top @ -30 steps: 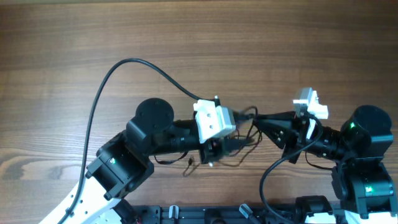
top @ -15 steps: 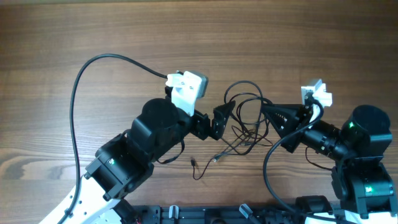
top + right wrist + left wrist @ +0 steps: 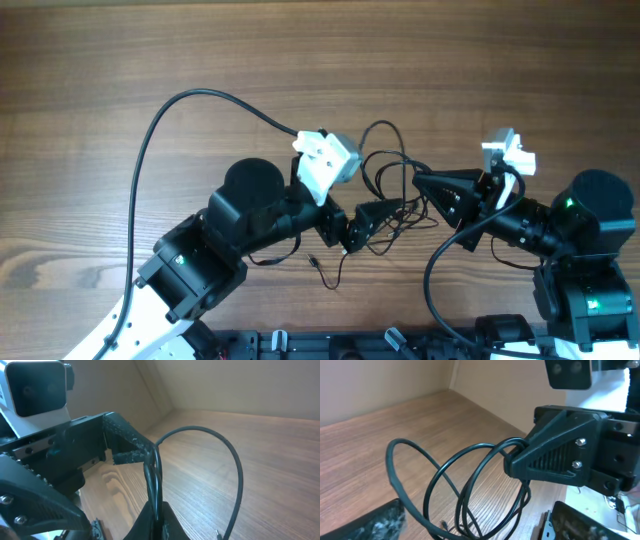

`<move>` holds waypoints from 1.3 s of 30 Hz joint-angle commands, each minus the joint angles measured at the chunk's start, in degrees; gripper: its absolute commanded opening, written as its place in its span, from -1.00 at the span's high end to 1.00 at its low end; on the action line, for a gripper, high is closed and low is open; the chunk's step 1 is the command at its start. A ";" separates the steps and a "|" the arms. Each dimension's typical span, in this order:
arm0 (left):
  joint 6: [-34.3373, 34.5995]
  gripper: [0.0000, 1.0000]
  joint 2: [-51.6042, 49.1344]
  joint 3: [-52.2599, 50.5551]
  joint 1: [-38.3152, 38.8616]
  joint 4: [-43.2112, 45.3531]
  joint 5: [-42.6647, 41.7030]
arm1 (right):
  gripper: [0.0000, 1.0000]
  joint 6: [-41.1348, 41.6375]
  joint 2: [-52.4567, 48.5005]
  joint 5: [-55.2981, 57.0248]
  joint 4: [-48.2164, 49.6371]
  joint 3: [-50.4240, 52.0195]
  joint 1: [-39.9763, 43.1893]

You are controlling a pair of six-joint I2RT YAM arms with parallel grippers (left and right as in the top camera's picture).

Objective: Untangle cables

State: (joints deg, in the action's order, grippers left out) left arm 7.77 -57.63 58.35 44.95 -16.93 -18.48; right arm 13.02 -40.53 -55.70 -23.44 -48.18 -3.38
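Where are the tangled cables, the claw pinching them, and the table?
cables [image 3: 152, 477], right wrist view, on the strands pinched together.
right gripper [image 3: 418, 180], overhead view, at its pointed tip.
table [image 3: 300, 50], overhead view, on bare wood.

The thin black cords with small plug ends take a faint greenish sheen in the left wrist view. Beneath them, the wooden table is warm brown, streaked with darker grain running side to side. The left gripper and right gripper are matt black, the right studded with silver screws. White camera housings sit mid-frame. Small green lights glow on the black arm bases.
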 commanded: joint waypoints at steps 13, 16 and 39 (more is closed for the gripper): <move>9.66 -0.41 -2.23 0.26 -0.11 -9.55 29.49 | 0.91 0.70 0.37 -2.64 1.14 -0.46 0.22; 9.68 -0.41 -3.10 0.26 -0.11 -9.53 29.42 | 0.91 0.63 0.37 -2.62 1.16 -0.46 0.22; 14.56 -0.59 -2.64 0.28 -3.48 2.71 11.65 | 0.91 0.46 0.26 7.28 -3.85 -0.46 0.22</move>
State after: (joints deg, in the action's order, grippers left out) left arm 18.44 -60.62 58.35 43.18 -15.64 -6.11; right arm 13.26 -40.53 -49.04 -27.24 -48.18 -3.27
